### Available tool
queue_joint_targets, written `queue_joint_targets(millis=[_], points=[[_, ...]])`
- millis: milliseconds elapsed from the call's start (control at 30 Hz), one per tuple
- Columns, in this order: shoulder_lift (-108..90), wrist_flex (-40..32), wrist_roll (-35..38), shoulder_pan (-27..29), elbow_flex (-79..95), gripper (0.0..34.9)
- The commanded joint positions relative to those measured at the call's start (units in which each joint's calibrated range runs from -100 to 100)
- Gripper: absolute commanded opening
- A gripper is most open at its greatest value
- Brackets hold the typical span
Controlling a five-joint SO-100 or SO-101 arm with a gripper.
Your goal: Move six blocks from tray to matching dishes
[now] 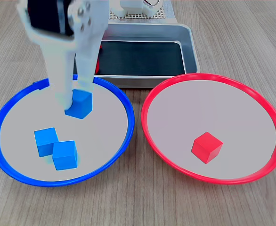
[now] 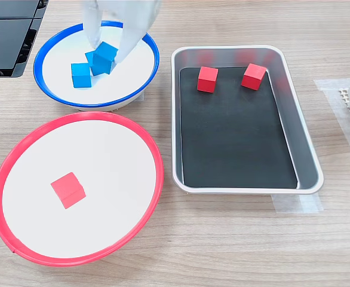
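Placing third blue block (image 1: 80,104) in blue dish (image 1: 110,84); tool (image 1: 75,96) clamped on it. Next: release, fetch red blocks (image 2: 208,79) from tray (image 2: 309,161), 12 o'clock end in second exterior view.

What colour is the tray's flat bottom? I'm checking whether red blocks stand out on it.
Black, clearest in the second exterior view: the tray.

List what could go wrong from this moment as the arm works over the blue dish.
1. The pincer straddles the third blue block, which looks tilted in the first exterior view; it may tumble on release.
2. The other two blue blocks lie close by, so a sweep on withdrawal could knock them.
3. The two red blocks left in the tray sit against its far wall, leaving little room for a finger.
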Motion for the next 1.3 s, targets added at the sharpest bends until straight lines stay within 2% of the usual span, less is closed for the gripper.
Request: queue_joint_targets(millis=[0, 67, 133, 167, 200, 233, 267, 300, 333, 367, 400, 533, 600, 667, 700, 733, 767, 867, 1067, 1267], points=[[1.2, -3.9, 1.4, 0.8, -1.9, 0.5], [0.8, -4.2, 3.2, 0.4, 0.9, 7.9], [0.1, -3.5, 4.5, 0.0, 2.9, 24.4], [-0.5, -3.3, 5.1, 0.0, 4.0, 29.4], [-1.7, -2.6, 5.5, 0.0, 5.0, 30.3], [-3.0, -2.1, 6.0, 0.2, 6.5, 29.1], [-5.1, -1.2, 6.6, 0.4, 8.4, 26.1], [-7.2, -0.3, 7.3, 0.7, 10.3, 20.4], [-10.0, 0.7, 8.4, 1.0, 13.1, 7.6], [-12.9, 1.9, 9.6, 1.2, 16.1, 1.3], [-16.1, 3.7, 10.8, 1.4, 19.2, 0.4], [-28.7, 12.9, 15.2, 4.6, 31.2, 0.3], [-33.5, 14.4, 16.3, 7.1, 37.3, 0.3], [-36.5, 13.4, 16.7, 8.9, 42.9, 1.7], [-37.1, 12.3, 16.6, 9.5, 45.5, 4.1], [-37.2, 11.1, 16.5, 9.9, 47.8, 8.7], [-36.8, 9.7, 16.3, 10.0, 49.5, 11.8], [-33.0, 6.7, 15.0, 9.3, 49.8, 18.1], [-26.9, 4.2, 13.1, 8.0, 46.6, 18.5], [-22.6, 0.3, 13.0, 7.7, 46.1, 16.4]])
